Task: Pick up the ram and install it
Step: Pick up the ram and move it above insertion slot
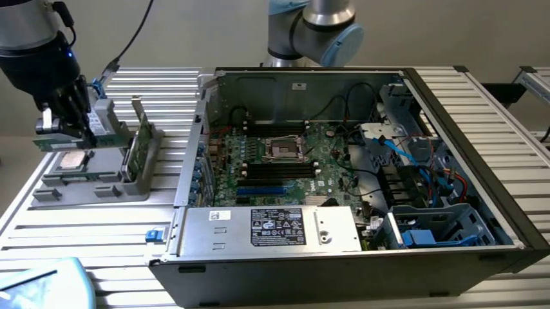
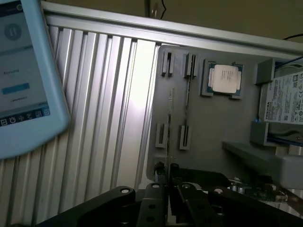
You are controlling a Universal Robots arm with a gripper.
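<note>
— We see the exterior view lit evenly from above; the tabletop (image 1: 112,222) gleams pale along its near edge; the computer case (image 1: 344,270) is shadowed inside; the ram (image 1: 58,144), held in the gripper (image 1: 62,136), looks dull, without glare.
— We agree; in the wrist view a bright streak of glare runs down the tabletop (image 2: 132,94); the tablet (image 2: 23,71) is washed out and blurred; the gripper (image 2: 168,166) is a near-black silhouette; the tray (image 2: 213,132) lies dim.
</note>
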